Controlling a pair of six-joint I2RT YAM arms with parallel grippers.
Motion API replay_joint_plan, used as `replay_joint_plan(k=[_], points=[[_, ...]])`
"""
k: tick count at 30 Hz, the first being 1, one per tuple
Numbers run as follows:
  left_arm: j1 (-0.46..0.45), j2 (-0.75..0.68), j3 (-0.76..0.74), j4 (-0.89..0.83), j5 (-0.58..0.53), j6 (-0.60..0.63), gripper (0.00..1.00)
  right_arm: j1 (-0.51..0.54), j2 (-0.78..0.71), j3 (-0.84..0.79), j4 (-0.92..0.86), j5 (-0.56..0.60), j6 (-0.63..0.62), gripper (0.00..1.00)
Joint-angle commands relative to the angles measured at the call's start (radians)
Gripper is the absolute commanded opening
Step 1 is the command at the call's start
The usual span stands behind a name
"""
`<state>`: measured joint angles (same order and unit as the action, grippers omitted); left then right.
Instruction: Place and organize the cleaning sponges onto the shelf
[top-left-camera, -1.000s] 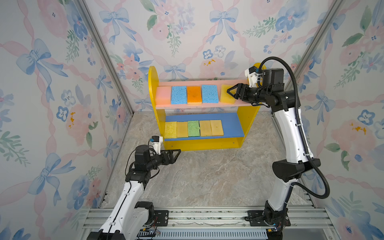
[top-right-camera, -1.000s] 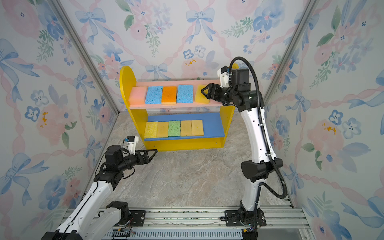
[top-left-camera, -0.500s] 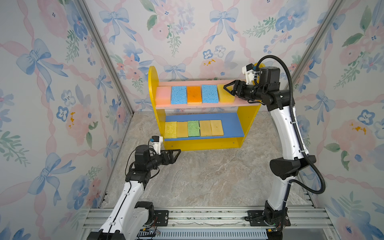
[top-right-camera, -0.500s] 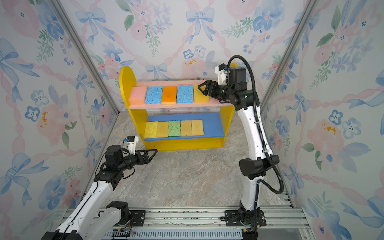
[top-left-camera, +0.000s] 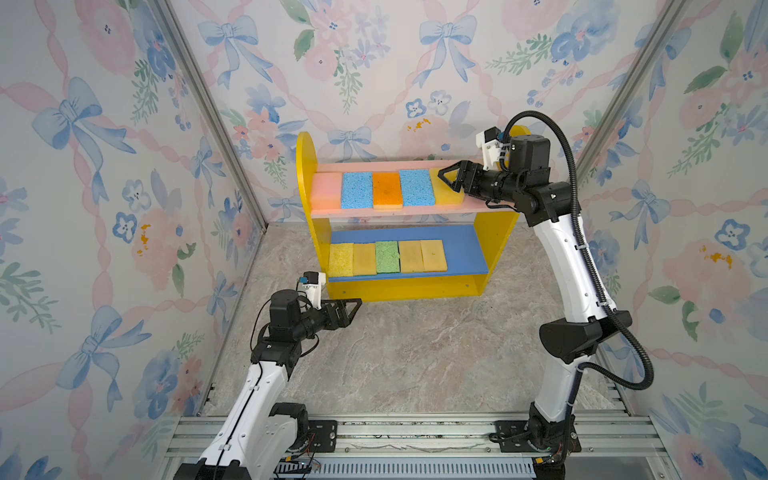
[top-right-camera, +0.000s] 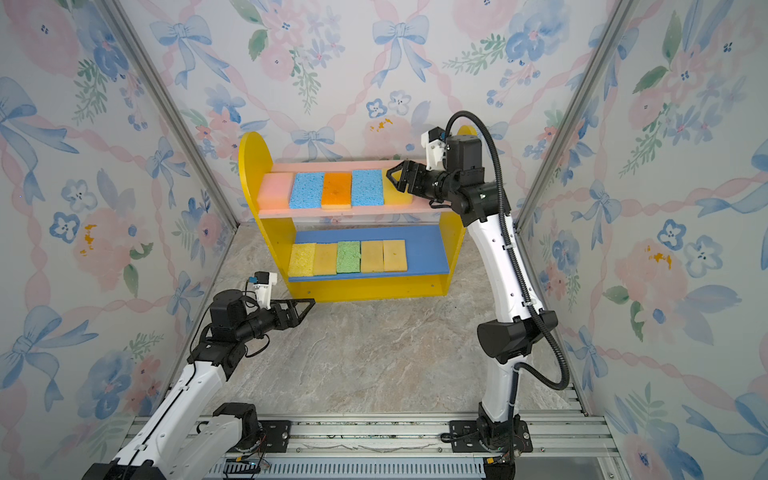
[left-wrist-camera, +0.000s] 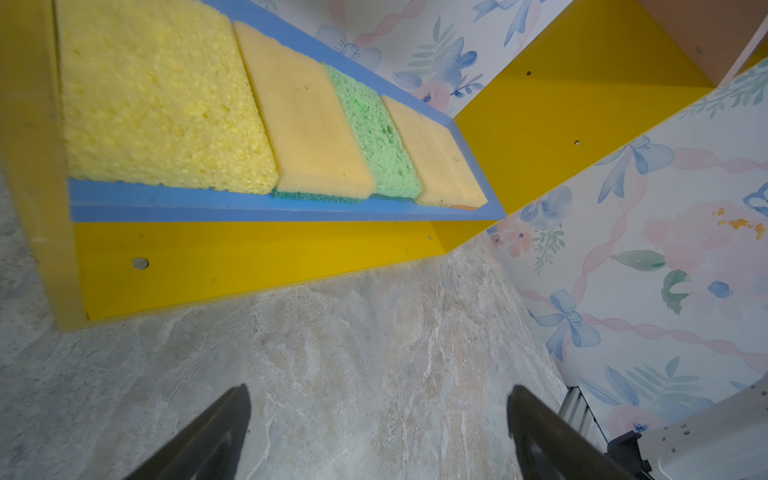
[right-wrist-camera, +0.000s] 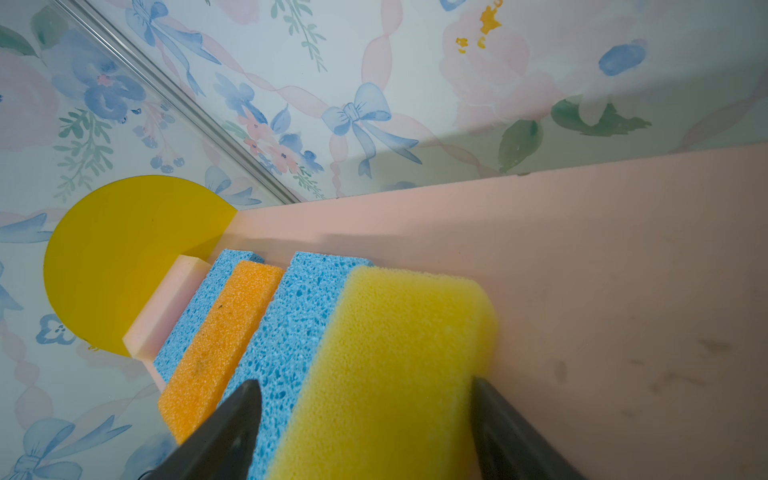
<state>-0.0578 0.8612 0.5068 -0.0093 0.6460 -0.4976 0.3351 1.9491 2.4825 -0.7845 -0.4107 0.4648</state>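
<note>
The shelf stands at the back with a pink upper board and a blue lower board. On the upper board lie pink, blue, orange, blue and yellow cleaning sponges in a row. Several more, yellow, tan and green, line the lower board. My right gripper is open, its jaws straddling the yellow sponge, which rests on the board; one finger hangs over the blue sponge beside it. My left gripper is open and empty, low over the floor in front of the shelf.
Floral walls close in on three sides, with metal corner posts. The marble floor reaches from the shelf to the arms' base rail. The lower board's right end is bare blue.
My right gripper has shifted a little left along the upper board over the yellow sponge and its jaws have spread wider. The left arm has not moved.
</note>
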Motion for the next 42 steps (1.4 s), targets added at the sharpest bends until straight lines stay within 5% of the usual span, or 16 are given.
replay_joint_plan(k=[1,14,19,42], points=[[0.004,-0.004,-0.008,-0.001,0.001,0.018,0.98,0.016,-0.004,-0.023,-0.04,0.007,0.019,0.8],[0.003,-0.01,-0.008,0.0,-0.002,0.019,0.98,0.008,-0.015,-0.02,-0.058,0.012,0.006,0.85],[0.001,-0.011,-0.009,-0.001,0.003,0.022,0.98,0.005,-0.015,-0.016,-0.061,0.018,0.004,0.97],[0.001,-0.033,-0.013,0.0,-0.021,0.03,0.98,0.01,-0.103,-0.024,-0.058,0.093,-0.015,0.97]])
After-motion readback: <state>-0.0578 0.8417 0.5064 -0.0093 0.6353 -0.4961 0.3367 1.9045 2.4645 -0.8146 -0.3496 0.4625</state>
